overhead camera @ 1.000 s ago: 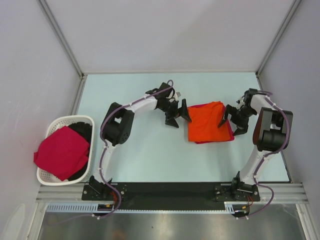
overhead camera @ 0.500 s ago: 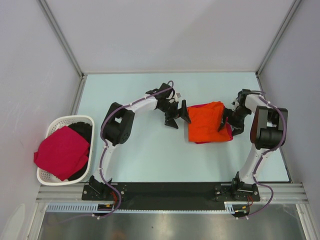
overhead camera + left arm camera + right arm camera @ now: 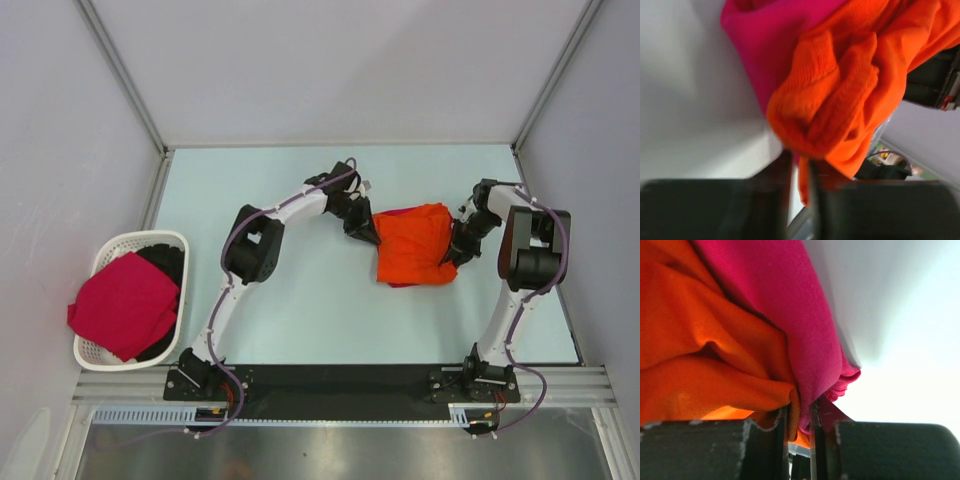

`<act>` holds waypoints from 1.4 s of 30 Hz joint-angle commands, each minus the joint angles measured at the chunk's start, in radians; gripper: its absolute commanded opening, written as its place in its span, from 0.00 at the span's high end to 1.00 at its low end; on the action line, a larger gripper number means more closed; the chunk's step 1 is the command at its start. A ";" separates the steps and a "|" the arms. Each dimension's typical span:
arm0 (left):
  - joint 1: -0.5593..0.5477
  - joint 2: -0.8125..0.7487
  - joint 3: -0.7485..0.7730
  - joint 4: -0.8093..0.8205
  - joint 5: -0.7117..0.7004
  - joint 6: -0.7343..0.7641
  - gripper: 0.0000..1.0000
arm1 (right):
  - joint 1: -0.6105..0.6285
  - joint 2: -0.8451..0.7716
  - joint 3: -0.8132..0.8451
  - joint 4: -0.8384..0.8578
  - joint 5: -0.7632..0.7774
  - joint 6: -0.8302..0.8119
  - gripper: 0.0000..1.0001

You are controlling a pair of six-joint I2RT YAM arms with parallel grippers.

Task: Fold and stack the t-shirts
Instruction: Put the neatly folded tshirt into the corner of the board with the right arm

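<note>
Top external view counts three t-shirts: one orange t-shirt (image 3: 415, 255) folded on the table (image 3: 300, 310) over a crimson-pink t-shirt (image 3: 400, 284) that shows only as a thin rim, and a second crimson-pink t-shirt (image 3: 122, 305) draped over the white basket (image 3: 150, 238) at the far left, on a dark garment (image 3: 165, 262). It also shows both arms, with the left gripper (image 3: 372, 232) at the pile's left edge and the right gripper (image 3: 452, 250) at its right edge, but not their grip. The wrist views supply that. On the left wrist, the fingers (image 3: 765, 200) stand nearly together, clamped on a bunched fold of orange cloth, pink just beyond it. On the right wrist, the fingers (image 3: 760, 445) pinch the orange hem with the pink layer pressed beside it in the narrow gap.
</note>
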 commanded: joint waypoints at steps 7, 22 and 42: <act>-0.030 0.114 0.266 0.035 0.066 -0.118 0.90 | 0.013 0.158 0.201 0.051 0.007 -0.002 1.00; 0.045 -0.103 0.199 0.076 -0.003 -0.079 0.22 | -0.084 0.322 0.479 0.018 -0.036 0.016 1.00; 0.041 -0.277 -0.054 0.073 0.005 0.013 0.20 | -0.234 0.551 1.043 0.063 0.056 0.091 1.00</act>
